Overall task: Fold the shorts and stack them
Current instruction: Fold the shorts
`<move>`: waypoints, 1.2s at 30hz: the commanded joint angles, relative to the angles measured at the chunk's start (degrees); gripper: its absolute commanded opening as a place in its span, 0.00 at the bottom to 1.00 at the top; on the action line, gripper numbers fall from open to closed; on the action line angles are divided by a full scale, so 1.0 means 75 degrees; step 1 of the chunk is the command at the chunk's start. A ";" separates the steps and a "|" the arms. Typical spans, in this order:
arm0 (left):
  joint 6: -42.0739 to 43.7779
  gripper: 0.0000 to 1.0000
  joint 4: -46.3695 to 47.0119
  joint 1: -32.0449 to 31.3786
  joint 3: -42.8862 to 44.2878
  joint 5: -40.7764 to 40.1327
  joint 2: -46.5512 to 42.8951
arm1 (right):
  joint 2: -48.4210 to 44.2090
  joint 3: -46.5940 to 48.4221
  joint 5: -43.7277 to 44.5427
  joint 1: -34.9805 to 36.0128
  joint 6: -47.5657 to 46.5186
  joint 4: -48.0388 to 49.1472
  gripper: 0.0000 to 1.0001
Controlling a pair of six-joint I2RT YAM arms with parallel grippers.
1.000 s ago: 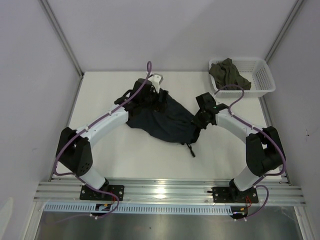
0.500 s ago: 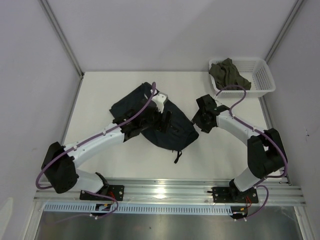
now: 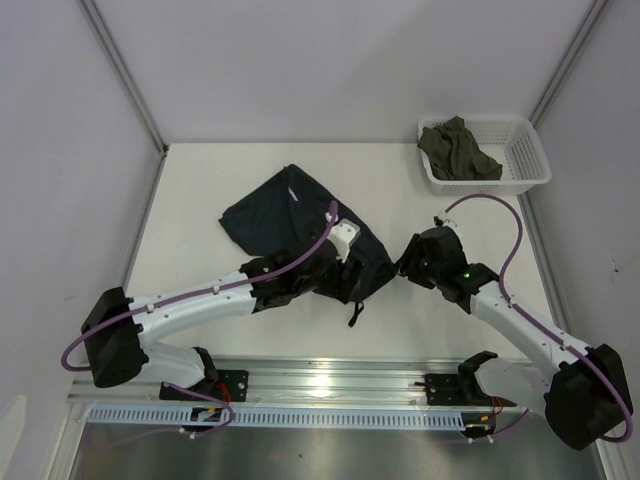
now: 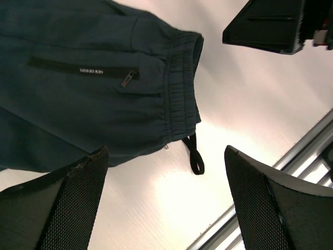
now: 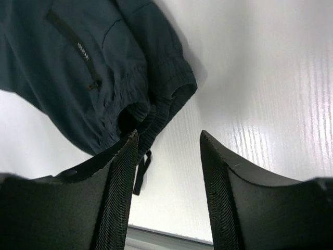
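Note:
The dark teal-navy shorts [image 3: 290, 215] lie spread on the white table, waistband toward the near right. My left gripper [image 3: 352, 278] hovers over their near corner, open wide with nothing between its fingers. In the left wrist view I see the zip pocket [image 4: 83, 70], the elastic waistband [image 4: 179, 88] and a black drawstring loop [image 4: 195, 159] ahead of the left gripper [image 4: 166, 151]. My right gripper [image 3: 409, 262] stands just right of the waistband, open and empty. In the right wrist view the shorts [image 5: 78, 67] and drawstring [image 5: 141, 172] lie left of the right gripper [image 5: 169, 134].
A white basket [image 3: 530, 150] at the far right corner holds an olive-green garment [image 3: 458, 148]. The aluminium rail [image 3: 330, 380] runs along the near table edge, close behind both grippers. Grey walls close in the left, far and right sides.
The right gripper has opened, let go of the shorts' edge and drawn back toward the near side. The left arm has swept nearer across the shorts, uncovering their far part.

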 commanded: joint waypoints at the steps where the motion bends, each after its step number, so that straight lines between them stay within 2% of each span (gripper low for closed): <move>1: -0.0367 0.93 -0.0181 -0.0294 0.0222 -0.0623 0.0396 | -0.0174 -0.0184 -0.0225 0.0147 -0.0340 0.0648 0.52; 5: -0.0544 0.93 -0.0347 -0.0517 0.0527 -0.0964 0.0830 | -0.0104 -0.0442 -0.0213 0.0358 -0.0270 0.1127 0.54; 8: -0.0544 0.93 -0.0265 -0.0541 0.0714 -0.1023 0.1182 | -0.0011 -0.0641 -0.0143 0.0487 -0.0211 0.1678 0.61; 13: -0.0555 0.93 -0.0183 -0.0506 0.0972 -0.1187 0.1604 | 0.0306 -0.0887 -0.0014 0.0499 -0.0117 0.2451 0.61; 21: -0.0544 0.92 0.0063 -0.0412 0.0973 -0.0765 0.1768 | 0.1172 -0.0911 0.0022 0.0358 -0.0036 0.3330 0.58; 29: 0.0018 0.91 0.0859 -0.0342 0.0762 -0.0041 0.2038 | 0.1653 -0.1250 -0.0329 0.0042 0.0117 0.4372 0.58; 33: 0.0031 0.91 0.1481 -0.0038 0.0551 0.0710 0.2505 | 0.1864 -0.1473 -0.0494 -0.0145 0.0129 0.5006 0.58; 36: -0.0005 0.89 0.1575 0.0033 0.0632 0.0759 0.2880 | 0.2075 -0.1707 -0.0553 -0.0181 0.0117 0.5662 0.58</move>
